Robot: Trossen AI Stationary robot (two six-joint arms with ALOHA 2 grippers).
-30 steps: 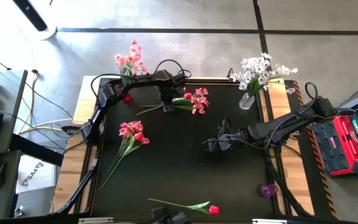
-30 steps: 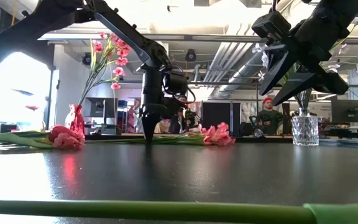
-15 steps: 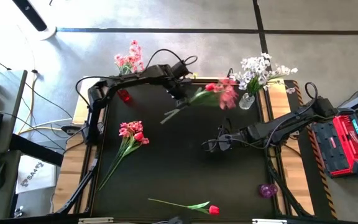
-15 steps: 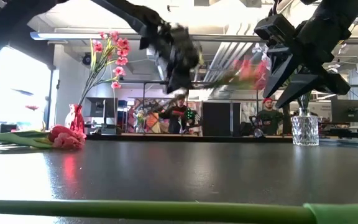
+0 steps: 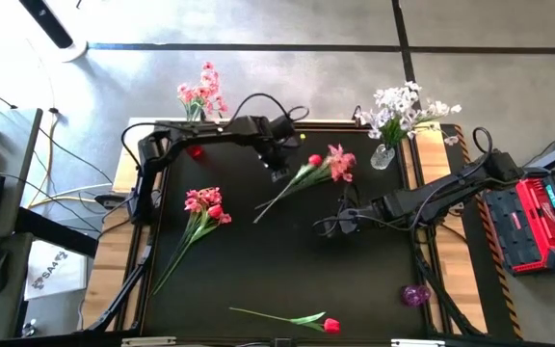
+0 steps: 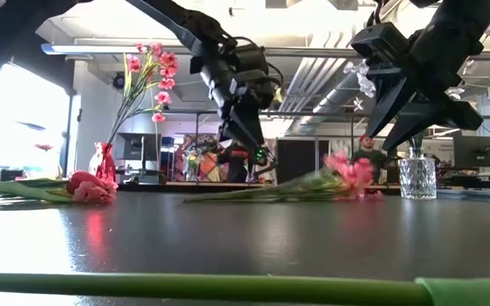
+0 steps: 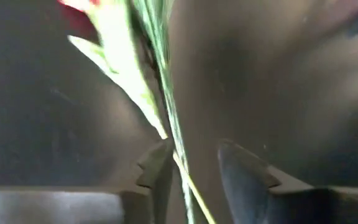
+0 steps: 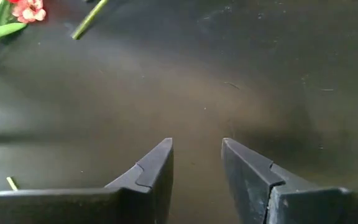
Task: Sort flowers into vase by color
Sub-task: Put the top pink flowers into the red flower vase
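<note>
The left gripper (image 5: 276, 166) hovers over the far middle of the table (image 5: 258, 270), fingers parted, and the pink spray (image 5: 308, 173) lies just beside it on the table; in the left wrist view its stem runs between the fingers (image 7: 157, 171), seemingly loose, though blur makes contact hard to judge. The spray has landed near the clear vase (image 5: 383, 156), which holds white blossoms (image 5: 403, 108), and well apart from the red vase (image 5: 195, 148) with pink blossoms (image 5: 201, 92), so a regrasp from here may carry it to the wrong vase, or pinch the thin stem off-centre and swing it. The right gripper (image 5: 328, 225) waits mid-table, fingers parted on nothing. Another pink bunch (image 5: 203, 204) and a tulip (image 5: 328, 325) still lie unsorted.
</note>
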